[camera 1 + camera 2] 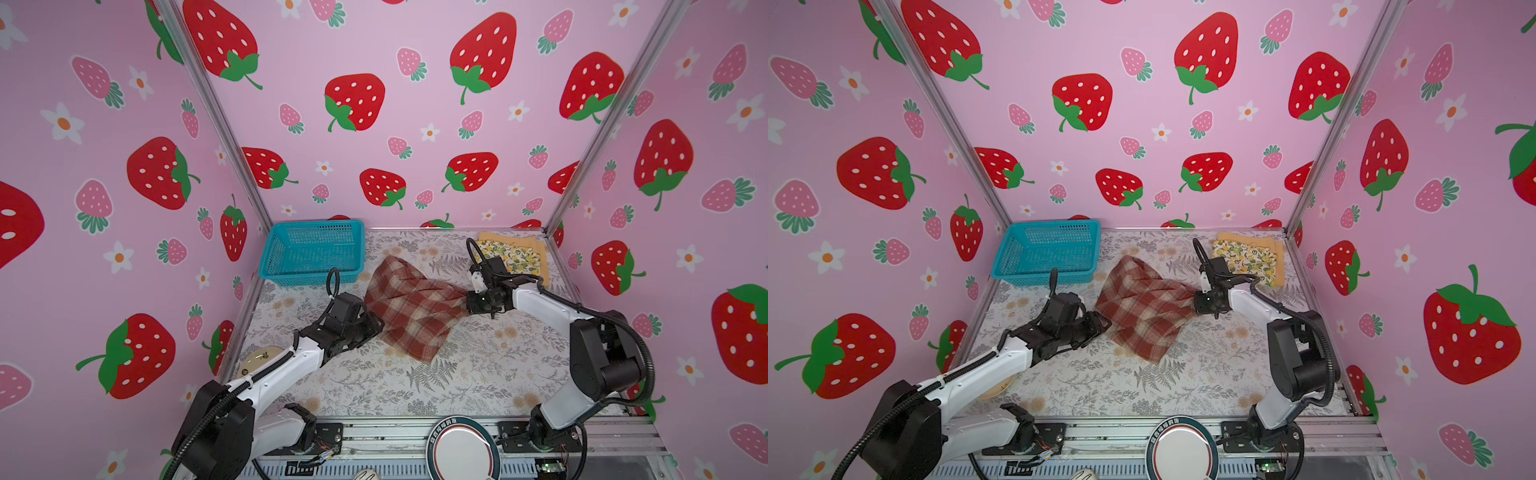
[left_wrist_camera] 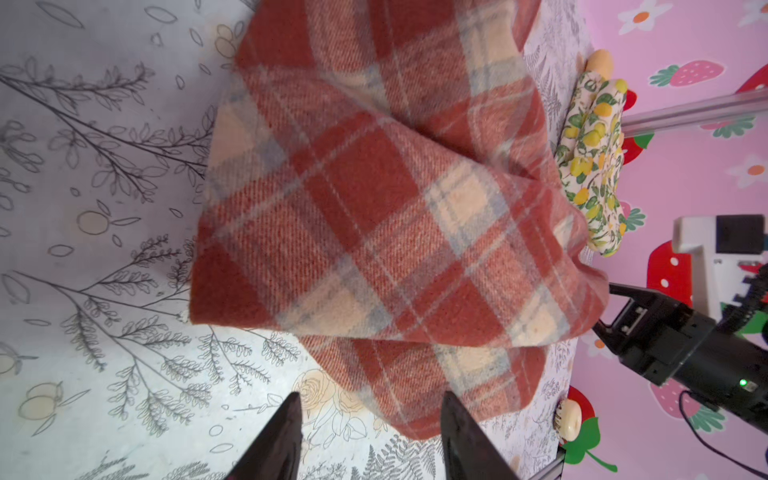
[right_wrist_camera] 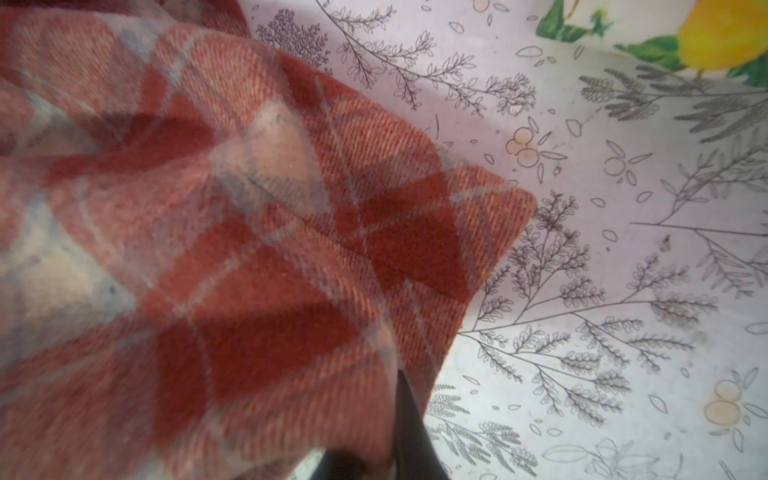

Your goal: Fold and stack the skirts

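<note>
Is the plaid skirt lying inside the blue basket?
No, the plaid skirt lies on the table, next to the basket and outside it.

The only writing was a short row of pale characters on the dark rim of the round white disc (image 1: 461,452) (image 1: 1182,452) at the front edge, seen in both top views; it was too small to read.

Robot test booth, strawberry-print walls (image 1: 374,54), aluminium frame (image 1: 218,116)

Mustard skirt (image 1: 512,240) mostly beneath lemon skirt (image 1: 509,257)
</note>
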Robot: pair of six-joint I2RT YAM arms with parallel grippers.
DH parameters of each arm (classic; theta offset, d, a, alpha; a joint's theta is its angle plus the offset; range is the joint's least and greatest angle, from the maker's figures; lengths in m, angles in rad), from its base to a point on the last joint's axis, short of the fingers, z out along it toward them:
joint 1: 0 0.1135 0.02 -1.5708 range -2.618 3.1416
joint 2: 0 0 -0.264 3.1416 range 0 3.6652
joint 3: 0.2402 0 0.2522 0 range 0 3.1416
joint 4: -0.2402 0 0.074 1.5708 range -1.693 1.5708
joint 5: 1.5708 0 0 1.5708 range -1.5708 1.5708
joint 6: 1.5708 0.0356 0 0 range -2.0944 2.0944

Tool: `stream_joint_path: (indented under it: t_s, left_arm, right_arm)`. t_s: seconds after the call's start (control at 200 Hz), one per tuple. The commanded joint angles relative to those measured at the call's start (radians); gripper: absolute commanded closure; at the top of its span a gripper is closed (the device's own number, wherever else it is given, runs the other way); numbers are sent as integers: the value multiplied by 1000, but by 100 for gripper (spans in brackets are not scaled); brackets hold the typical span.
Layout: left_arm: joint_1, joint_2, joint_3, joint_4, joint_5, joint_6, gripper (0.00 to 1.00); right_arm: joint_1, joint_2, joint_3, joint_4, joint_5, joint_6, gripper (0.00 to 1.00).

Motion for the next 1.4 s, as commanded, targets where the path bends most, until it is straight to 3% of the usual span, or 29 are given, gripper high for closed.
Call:
stream_joint_path:
  t_s: [0.0, 0.18, 0.35, 0.7, 0.81, 1.036, 1.206, 1.396]
  left_arm:
    - [-19, 19, -33, 138, -64, -117, 45]
    - [-70, 89, -78, 315, -103, -218, 41]
    - [-133, 111, -67, 380, -161, -295, 36]
    - [-235, 225, -61, 531, -215, -438, 36]
    - [-269, 242, -78, 555, -286, -481, 36]
    - [-280, 252, -152, 655, -407, -566, 41]
    - [-293, 300, -194, 743, -474, -639, 49]
    - [-296, 399, -193, 851, -482, -676, 58]
  right_arm:
    - [-13, 5, -27, 18, 30, -16, 87]
    - [-15, 4, -51, 53, -5, -11, 87]
    - [-16, 5, -53, 62, -9, -14, 87]
    - [-19, 8, -59, 90, -42, -9, 87]
    - [-19, 2, -62, 94, -47, -10, 87]
    - [-19, -9, -76, 98, -57, -8, 87]
    - [-19, -11, -83, 98, -65, -3, 87]
    - [-19, -12, -90, 124, -67, -3, 87]
